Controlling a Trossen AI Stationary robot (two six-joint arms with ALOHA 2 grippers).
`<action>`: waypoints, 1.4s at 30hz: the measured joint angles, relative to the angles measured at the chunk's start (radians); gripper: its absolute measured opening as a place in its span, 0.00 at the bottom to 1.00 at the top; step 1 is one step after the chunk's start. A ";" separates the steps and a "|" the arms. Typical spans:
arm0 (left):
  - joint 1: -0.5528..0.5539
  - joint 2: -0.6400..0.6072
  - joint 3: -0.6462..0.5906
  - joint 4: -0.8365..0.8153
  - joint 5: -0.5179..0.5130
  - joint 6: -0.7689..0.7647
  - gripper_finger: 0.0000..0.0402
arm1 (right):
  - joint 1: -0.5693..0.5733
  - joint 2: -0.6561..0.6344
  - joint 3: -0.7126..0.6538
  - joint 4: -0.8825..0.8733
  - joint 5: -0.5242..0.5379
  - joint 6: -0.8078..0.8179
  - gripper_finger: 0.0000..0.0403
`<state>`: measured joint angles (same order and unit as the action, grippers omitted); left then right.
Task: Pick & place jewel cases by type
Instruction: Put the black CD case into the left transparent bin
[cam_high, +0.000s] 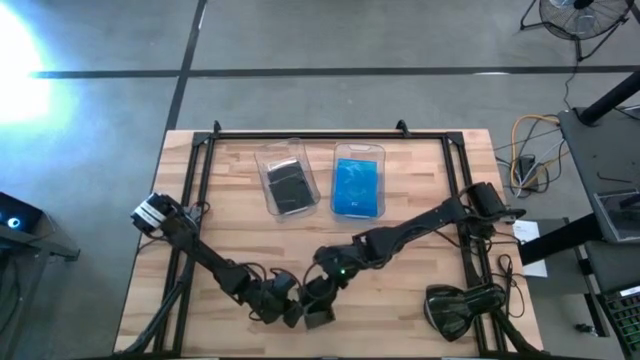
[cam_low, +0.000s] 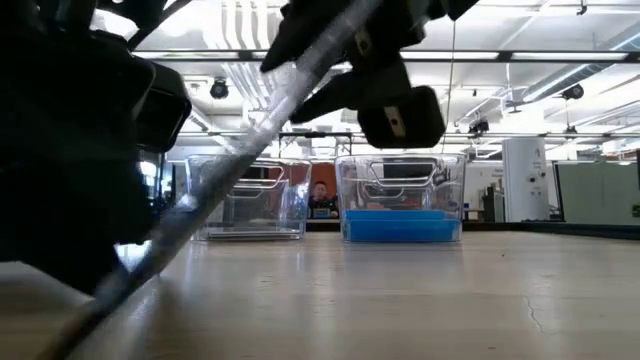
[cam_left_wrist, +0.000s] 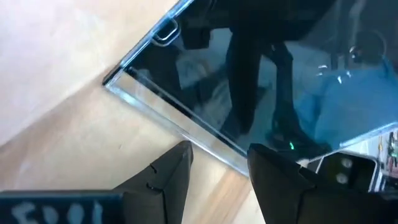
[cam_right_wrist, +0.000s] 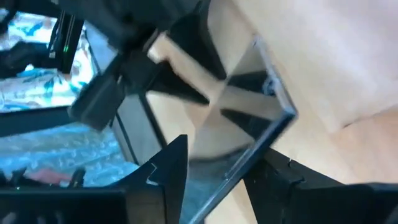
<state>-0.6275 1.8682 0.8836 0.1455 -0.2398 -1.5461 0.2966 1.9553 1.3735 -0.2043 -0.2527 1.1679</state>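
Note:
A dark jewel case (cam_high: 320, 318) with clear edges stands tilted near the table's near edge. In the low view it shows as a slanting strip (cam_low: 230, 180). My right gripper (cam_right_wrist: 217, 155) is closing on it, near my left gripper in the high view (cam_high: 318, 292). My left gripper (cam_left_wrist: 217, 152) is open right next to it (cam_high: 290, 308), its fingertips on either side of the case's clear edge (cam_left_wrist: 186, 118); I cannot tell whether they touch. The left clear bin (cam_high: 270, 160) holds dark cases (cam_high: 290, 187). The right bin (cam_high: 358, 152) holds blue cases (cam_high: 357, 190). My right gripper has the jewel case between its two fingers at one edge (cam_right_wrist: 239, 168), below a corner (cam_right_wrist: 291, 115). The fingers come slanting down from the right. The case stands tilted, its upper end between the fingers (cam_low: 330, 50), its lower end (cam_low: 100, 295) down near the tabletop.
A bulky black curved device (cam_high: 455, 310) lies at the table's near right corner. The two bins stand side by side in the far middle. Bare wood (cam_high: 400, 280) lies between the bins and the arms. A person shows far behind the bins (cam_low: 320, 195).

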 joint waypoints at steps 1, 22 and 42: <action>-0.001 -0.004 0.000 0.002 -0.017 0.003 0.37 | -0.001 0.000 -0.001 -0.001 0.001 0.000 0.33; -0.138 -0.509 0.010 -0.504 -0.568 -0.061 0.37 | -0.323 -0.278 -0.002 -0.081 0.171 -0.364 0.02; -0.127 -0.595 0.013 -0.483 -0.714 -0.134 0.37 | -0.699 0.277 0.618 -0.419 -0.286 -0.567 0.06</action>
<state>-0.7544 1.2732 0.8963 -0.3376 -0.9534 -1.6805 -0.4021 2.2322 1.9913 -0.6228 -0.5385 0.6014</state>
